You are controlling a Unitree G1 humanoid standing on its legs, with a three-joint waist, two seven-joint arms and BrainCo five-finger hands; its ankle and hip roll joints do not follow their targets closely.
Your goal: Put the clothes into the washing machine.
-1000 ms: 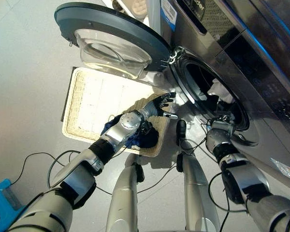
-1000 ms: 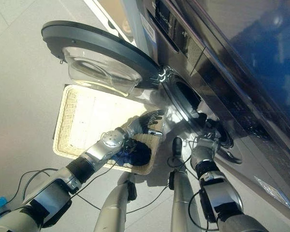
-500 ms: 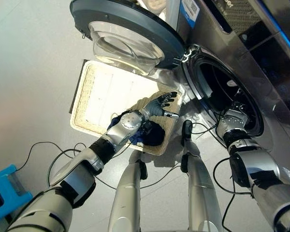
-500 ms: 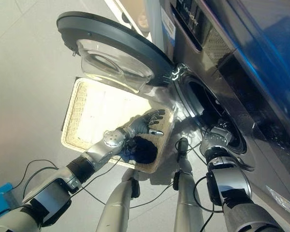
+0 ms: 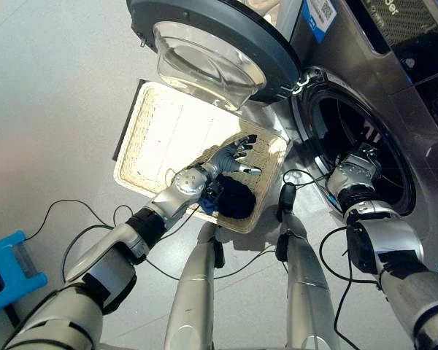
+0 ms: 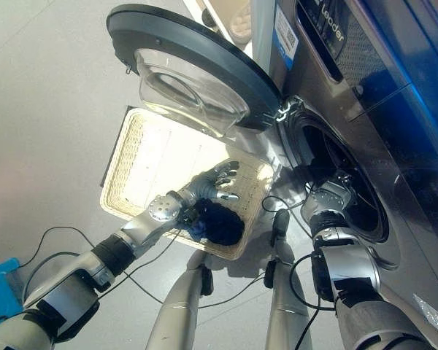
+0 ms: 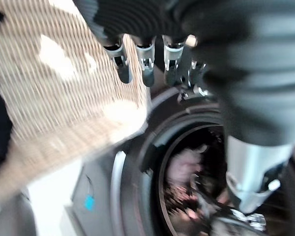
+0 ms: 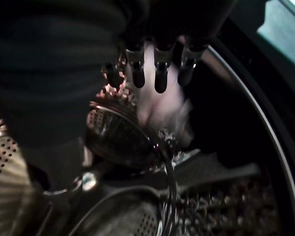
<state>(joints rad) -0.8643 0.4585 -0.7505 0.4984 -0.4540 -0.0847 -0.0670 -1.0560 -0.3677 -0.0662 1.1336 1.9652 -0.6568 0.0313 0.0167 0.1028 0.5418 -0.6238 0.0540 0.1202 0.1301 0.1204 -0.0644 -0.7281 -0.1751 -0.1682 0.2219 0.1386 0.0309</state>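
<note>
A dark garment point(image 5: 235, 198) with a bit of blue cloth point(image 5: 207, 206) lies in the near right corner of a cream wicker basket point(image 5: 160, 131) on the floor. My left hand point(image 5: 237, 153) hovers just beyond that pile, above the basket's right end, open with fingers point(image 7: 147, 69) spread and straight. My right hand point(image 5: 361, 166) is inside the mouth of the washing machine drum point(image 5: 336, 124). Its fingers point(image 8: 160, 73) are straight and hold nothing, pointing at a pale cloth point(image 8: 162, 108) lying in the drum.
The round washer door point(image 5: 204, 44) stands swung open over the basket's far side. The machine's dark front point(image 6: 365, 65) rises at the right. A blue object point(image 5: 7, 266) sits on the grey floor at the lower left.
The whole view has shifted, so the camera moved. My left hand has kept its fingers spread and drawn a little in over the basket. The right hand sits slightly deeper in the drum mouth.
</note>
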